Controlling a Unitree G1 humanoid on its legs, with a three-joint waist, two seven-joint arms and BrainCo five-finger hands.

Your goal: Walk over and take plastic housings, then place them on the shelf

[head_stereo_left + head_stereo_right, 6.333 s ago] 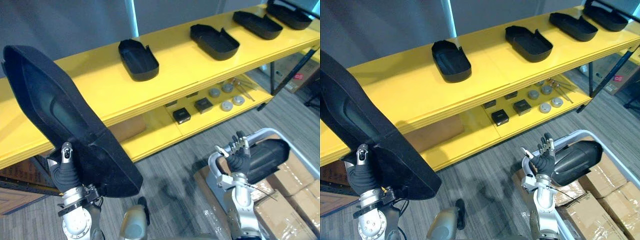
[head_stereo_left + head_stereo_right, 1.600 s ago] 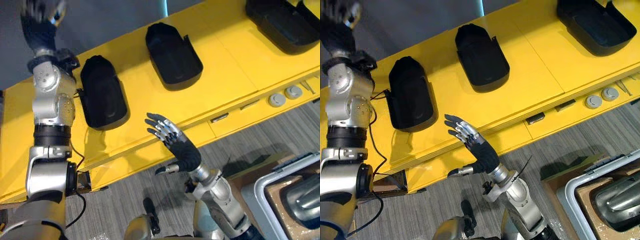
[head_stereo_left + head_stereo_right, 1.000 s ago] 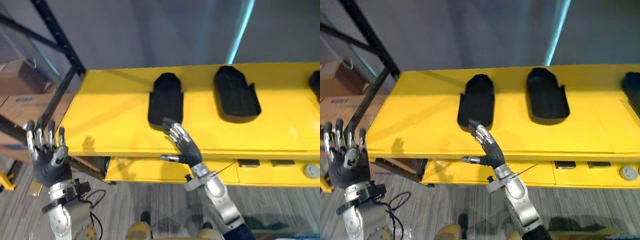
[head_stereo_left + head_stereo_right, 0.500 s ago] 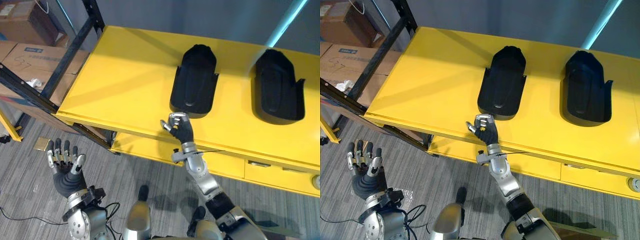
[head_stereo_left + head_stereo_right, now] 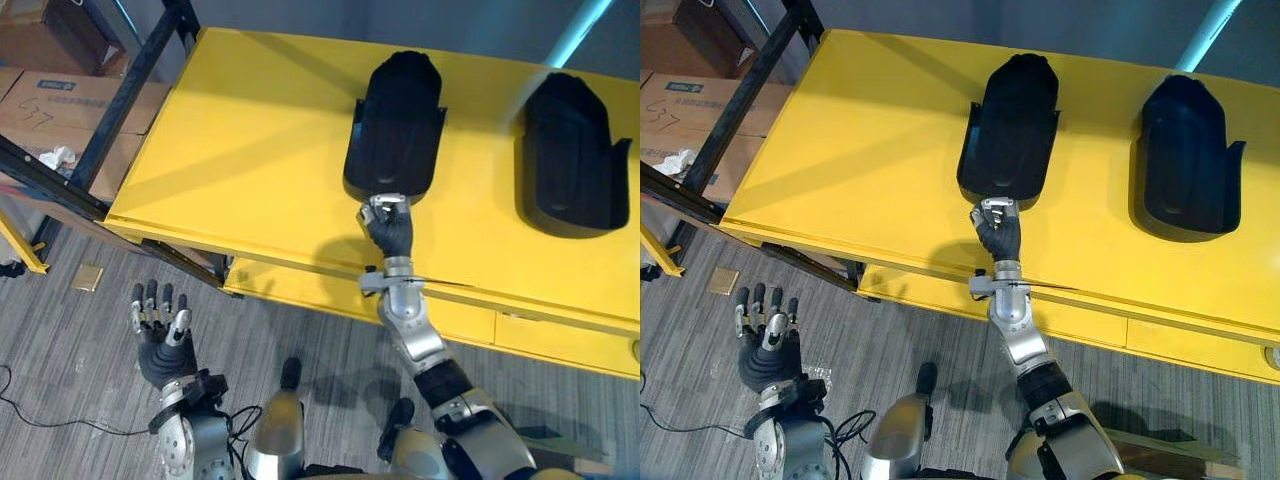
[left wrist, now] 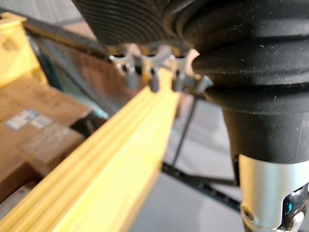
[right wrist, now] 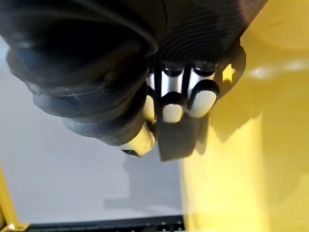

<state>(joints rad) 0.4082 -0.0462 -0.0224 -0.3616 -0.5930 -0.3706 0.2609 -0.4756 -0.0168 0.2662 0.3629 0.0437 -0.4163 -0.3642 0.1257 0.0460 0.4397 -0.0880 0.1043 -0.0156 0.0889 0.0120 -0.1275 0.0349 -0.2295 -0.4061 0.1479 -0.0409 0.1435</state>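
Left eye view: right hand moves up from yellow shelf front edge onto near end of black plastic housing, fingers curled on rim. Housing already shelved; likely final straightening. Left hand open, low.

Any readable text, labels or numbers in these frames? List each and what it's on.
Handwritten marks on the cardboard box beside the shelf: too blurred to read.
Blue label on that box: too small to read.
Pale label on cardboard in the left wrist view: blurred, unreadable.
Plastic housings and yellow shelf: no print visible.
Nothing legible overall.
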